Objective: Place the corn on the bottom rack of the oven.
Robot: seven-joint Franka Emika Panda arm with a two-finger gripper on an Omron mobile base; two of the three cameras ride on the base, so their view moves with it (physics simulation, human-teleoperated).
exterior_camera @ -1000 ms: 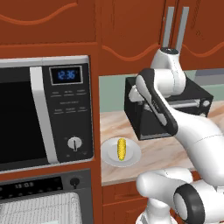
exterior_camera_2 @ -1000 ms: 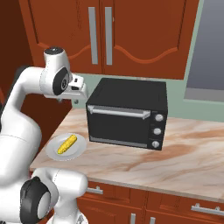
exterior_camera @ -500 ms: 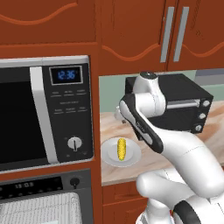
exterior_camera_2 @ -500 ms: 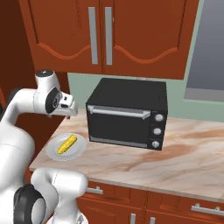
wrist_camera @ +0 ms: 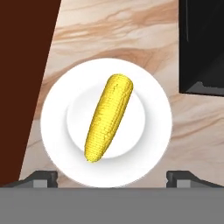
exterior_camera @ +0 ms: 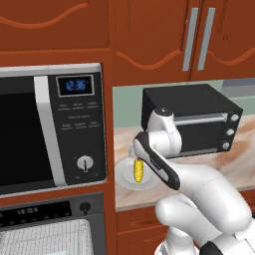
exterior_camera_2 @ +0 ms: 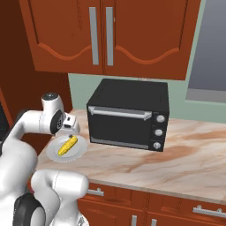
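The corn (wrist_camera: 108, 116) is a small yellow cob lying slantwise in the middle of a white plate (wrist_camera: 57, 109) on the marble counter. My gripper (wrist_camera: 112, 177) hangs open straight above it, its two dark fingertips (wrist_camera: 41, 177) wide apart near the plate's edge, and nothing is held. From the base, the corn (exterior_camera: 139, 170) (exterior_camera_2: 67, 145) lies just under the hand (exterior_camera: 136, 157) (exterior_camera_2: 69, 130). The oven (exterior_camera: 50, 215) is built in below the microwave at the lower left, with a black control strip, one round knob and a grey wire grid (exterior_camera: 45, 240).
A black toaster oven (exterior_camera: 189, 119) (exterior_camera_2: 128, 114) stands on the counter right of the plate, its corner close by (wrist_camera: 201, 43). The silver microwave (exterior_camera: 50, 124) with a blue clock and a dark wooden panel (wrist_camera: 22, 65) border the plate's left. Red-brown cupboards hang overhead.
The arm has swung down and left from in front of the toaster oven, and the hand now hovers low over the corn on the plate. The corn has not moved.
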